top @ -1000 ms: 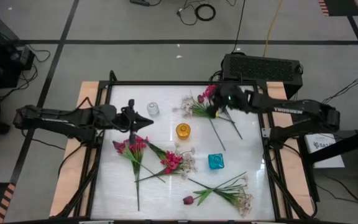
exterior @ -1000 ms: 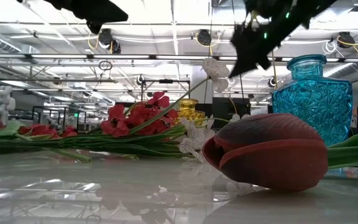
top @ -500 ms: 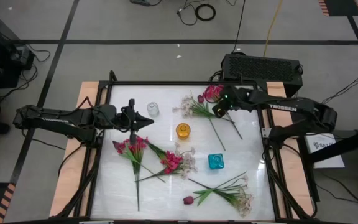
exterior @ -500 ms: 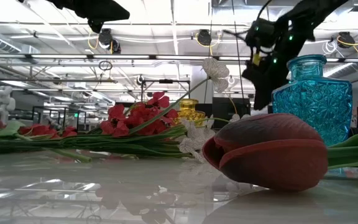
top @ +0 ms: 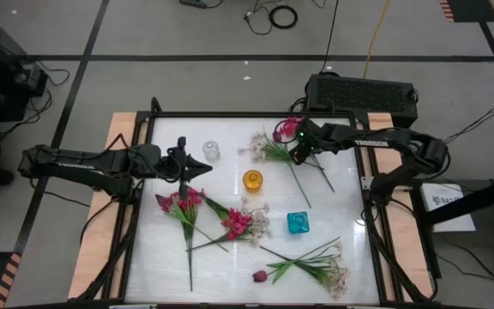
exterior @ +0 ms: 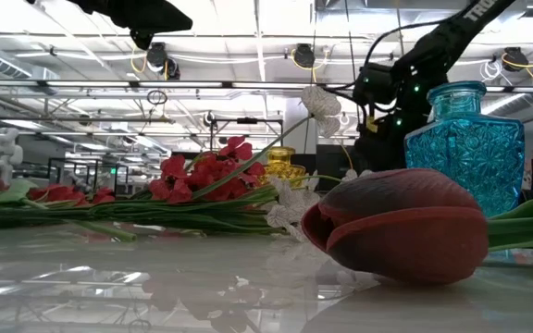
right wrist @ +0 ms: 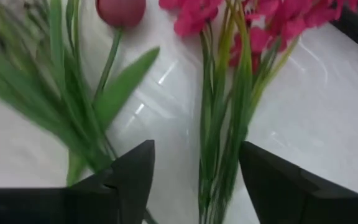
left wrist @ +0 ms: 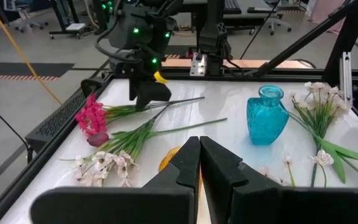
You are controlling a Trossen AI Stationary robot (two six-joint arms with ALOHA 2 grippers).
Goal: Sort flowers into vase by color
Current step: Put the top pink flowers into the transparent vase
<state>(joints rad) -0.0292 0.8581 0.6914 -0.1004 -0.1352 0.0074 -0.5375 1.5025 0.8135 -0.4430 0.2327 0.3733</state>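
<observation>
White table point(top: 221, 266) carries scattered flowers; right gripper point(right wrist: 194, 180), jaws wide, straddles the magenta-pink sprig point(right wrist: 229, 106) at the far edge. Closing could also catch the neighbouring maroon tulip point(right wrist: 120, 11). Left gripper point(left wrist: 199, 163) waits shut.

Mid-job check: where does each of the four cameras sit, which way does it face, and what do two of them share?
High: overhead, straight down on the table and both arms.
Low: at tabletop height, level past a tulip bud; arms overhead.
Left wrist: behind the shut left gripper, facing the right arm.
Right wrist: above the open right gripper, over pink flowers.
Shared: high, low and left wrist views show the blue vase.
</observation>
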